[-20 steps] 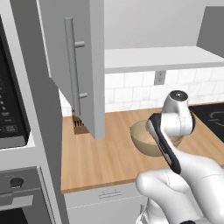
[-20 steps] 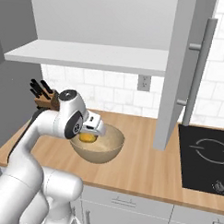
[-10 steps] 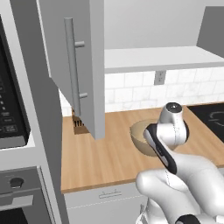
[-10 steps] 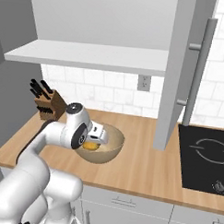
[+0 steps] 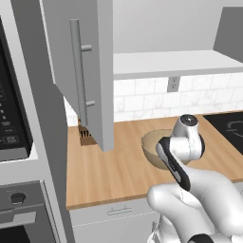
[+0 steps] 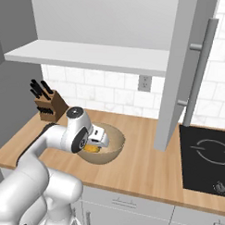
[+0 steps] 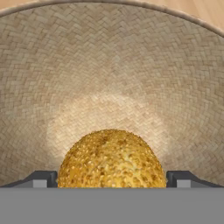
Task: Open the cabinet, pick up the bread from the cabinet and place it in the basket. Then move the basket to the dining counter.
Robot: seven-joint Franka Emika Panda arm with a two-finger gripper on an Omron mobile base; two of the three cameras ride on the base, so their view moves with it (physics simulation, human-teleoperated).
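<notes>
Hand view: gripper (image 7: 112, 177) clamps the bread (image 7: 112, 159) between its fingertips, low inside the basket (image 7: 109, 65). Woven wall rises just beyond. Farther out and above, in the base views, the cabinet (image 5: 90, 76) stands with door open

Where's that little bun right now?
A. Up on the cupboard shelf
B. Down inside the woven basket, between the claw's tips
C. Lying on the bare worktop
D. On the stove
B: the hand view shows the bread between the claw's tips, with the basket's woven wall all around.
</notes>
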